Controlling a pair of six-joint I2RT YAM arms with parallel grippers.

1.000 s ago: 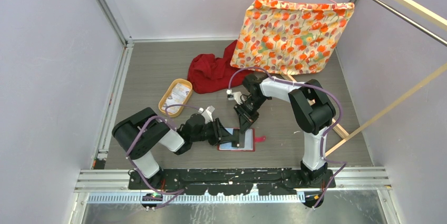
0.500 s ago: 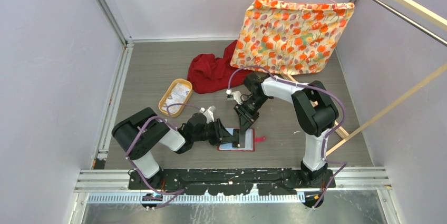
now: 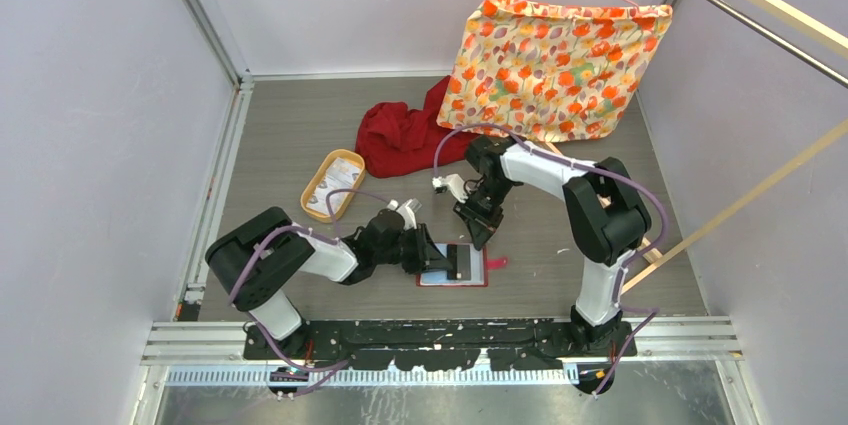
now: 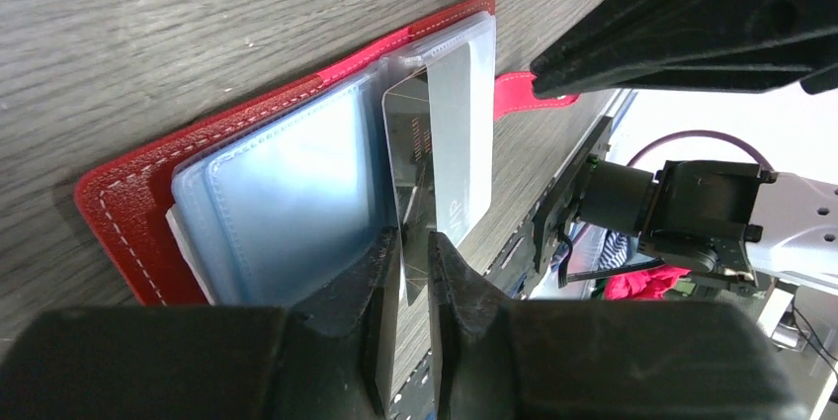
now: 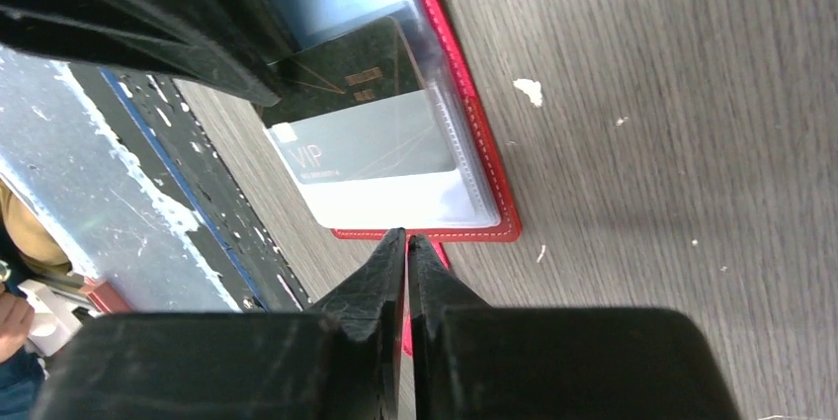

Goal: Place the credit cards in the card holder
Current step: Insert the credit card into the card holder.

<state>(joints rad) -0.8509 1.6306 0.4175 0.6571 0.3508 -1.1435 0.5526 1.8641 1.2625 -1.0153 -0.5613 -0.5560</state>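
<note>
The red card holder (image 3: 476, 272) lies open on the grey table, its clear sleeves (image 4: 287, 193) facing up. One dark credit card (image 4: 410, 158) stands partly slid into the outer clear pocket; the "VIP" print shows through the plastic (image 5: 366, 148). My left gripper (image 4: 415, 244) is shut on the card's free end, low over the holder (image 3: 438, 260). Just beyond the holder's far edge, my right gripper (image 5: 406, 235) is shut with nothing between its fingers (image 3: 478, 233). The red snap tab (image 4: 514, 94) sticks out beside it. More whitish credit cards (image 3: 338, 177) lie in the tan tray.
The tan oval tray (image 3: 316, 197) sits behind the left arm. A red cloth (image 3: 400, 135) is heaped at the back. A floral cloth (image 3: 555, 55) hangs on a hanger at the back right, and wooden bars (image 3: 740, 200) cross the right side.
My left gripper has closed on the dark card. The right gripper has drawn back off the holder and closed.
</note>
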